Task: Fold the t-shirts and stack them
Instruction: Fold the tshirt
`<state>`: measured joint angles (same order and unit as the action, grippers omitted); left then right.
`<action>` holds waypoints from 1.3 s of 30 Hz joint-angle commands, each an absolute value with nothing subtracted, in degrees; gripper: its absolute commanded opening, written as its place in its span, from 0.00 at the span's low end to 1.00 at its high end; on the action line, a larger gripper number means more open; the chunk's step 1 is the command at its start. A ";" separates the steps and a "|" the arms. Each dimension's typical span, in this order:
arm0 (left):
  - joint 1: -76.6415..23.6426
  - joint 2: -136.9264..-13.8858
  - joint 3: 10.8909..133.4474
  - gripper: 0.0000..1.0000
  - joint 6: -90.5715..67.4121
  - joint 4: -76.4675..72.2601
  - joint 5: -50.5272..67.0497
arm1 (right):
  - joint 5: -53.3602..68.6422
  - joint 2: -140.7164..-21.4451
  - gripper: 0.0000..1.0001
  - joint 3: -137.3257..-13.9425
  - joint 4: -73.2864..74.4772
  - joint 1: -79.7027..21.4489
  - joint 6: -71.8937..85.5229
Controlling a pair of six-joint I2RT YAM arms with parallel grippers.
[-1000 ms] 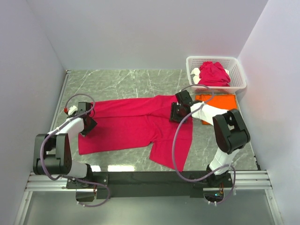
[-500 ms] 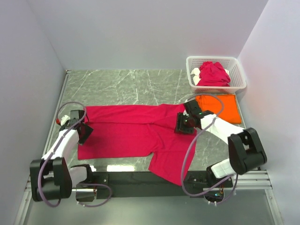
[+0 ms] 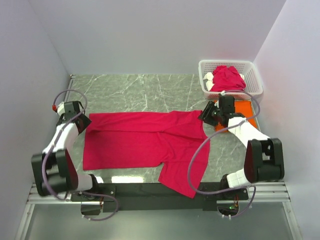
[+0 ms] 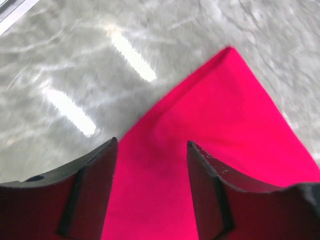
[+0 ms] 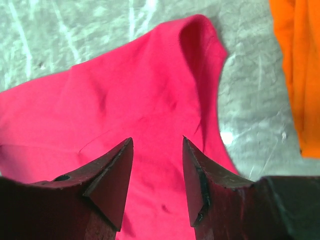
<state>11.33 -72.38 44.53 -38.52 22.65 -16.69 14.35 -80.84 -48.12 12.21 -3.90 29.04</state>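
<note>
Across the middle of the gray stone table (image 3: pixel 130 92) a big pink t-shirt (image 3: pixel 145 140) is lying spread out flat. One part of it is hanging down toward the near edge.

At the far left corner of this shirt the left gripper (image 4: pixel 151 150) is pointing down. Its two fingers are standing apart, and nothing is sitting between them. The left arm is bending up along the left side of the table from its base.

At the far right corner of the shirt the right gripper (image 5: pixel 157 142) is pointing down too. Its fingers are also standing apart and holding nothing. The right arm is bending at its elbow on the near right and leaning in toward the shirt.

Just right of that corner an orange t-shirt (image 5: pixel 300 60) is lying flat. Behind it, in the far right corner, a white basket (image 3: pixel 254 80) is holding more pink t-shirts (image 3: pixel 227 79) in a heap.
</note>
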 commanded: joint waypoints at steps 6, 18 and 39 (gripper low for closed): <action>14.06 -87.96 54.40 0.56 -32.00 13.01 -6.34 | 15.91 -88.06 0.50 -52.38 4.66 -2.29 30.23; 13.97 -97.90 61.17 0.57 -28.39 11.69 -2.82 | 13.09 -97.38 0.50 -57.39 3.78 -1.49 28.39; 11.95 -102.13 64.25 0.44 -26.54 13.19 -2.72 | 15.73 -104.68 0.49 -62.23 2.81 -0.97 28.39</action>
<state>12.60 -102.28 62.59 -27.83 13.61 -2.68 14.96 -104.07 -59.90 4.99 -1.43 28.69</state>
